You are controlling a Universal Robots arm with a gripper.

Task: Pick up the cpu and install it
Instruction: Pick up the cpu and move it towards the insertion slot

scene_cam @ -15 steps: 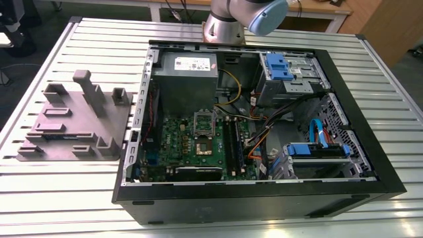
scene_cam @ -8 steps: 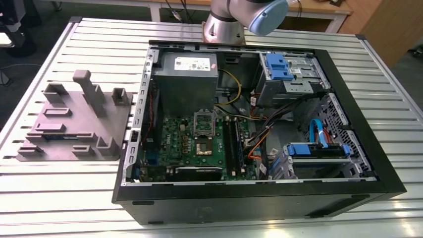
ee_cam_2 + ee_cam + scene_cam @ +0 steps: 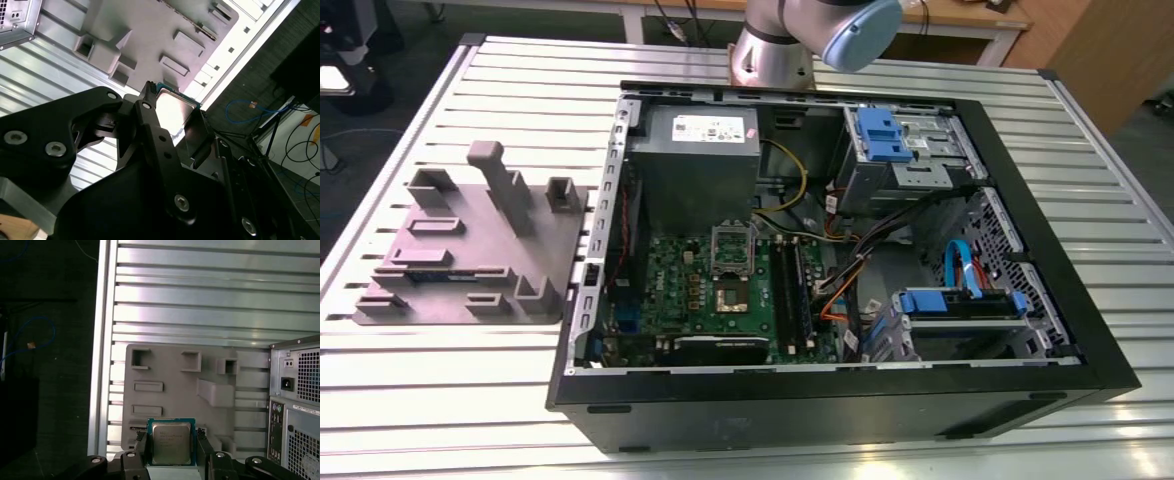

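The cpu (image 3: pixel 171 442) sits clamped in your gripper (image 3: pixel 172 449), silver top facing the first wrist view and a thin green edge showing round it. One black finger (image 3: pixel 141 452) presses on each of two opposite edges, so the claw is closed on the chip. In the second wrist view the cpu (image 3: pixel 172 111) shows at a slant between the same fingers (image 3: pixel 150 125), and its metal top catches the light.

In both wrist views the grey holder (image 3: pixel 175 385) lies behind the chip, well apart from it, on the slatted table (image 3: pixel 200 300). The holder carries several raised blocks and shallow pockets. The first wrist view also shows the rear of the case (image 3: pixel 295 405) beside the holder.

In the exterior view the open case (image 3: pixel 854 405) lies on its side on the table (image 3: pixel 454 400). The holder (image 3: pixel 467 250) is at nine o'clock from the case, toward the exterior view's left. Your arm (image 3: pixel 787 45) stands at twelve o'clock from the case, just past its far wall.

Inside the case, the green board (image 3: pixel 680 300) takes up the seven o'clock part. The socket (image 3: pixel 731 292) sits near the board's middle with its lid (image 3: pixel 731 240) tipped up at twelve o'clock from it. The memory slots (image 3: pixel 787 280) run just beside the socket at three o'clock. The power supply (image 3: pixel 696 160) is at twelve o'clock from the socket, against the far wall.
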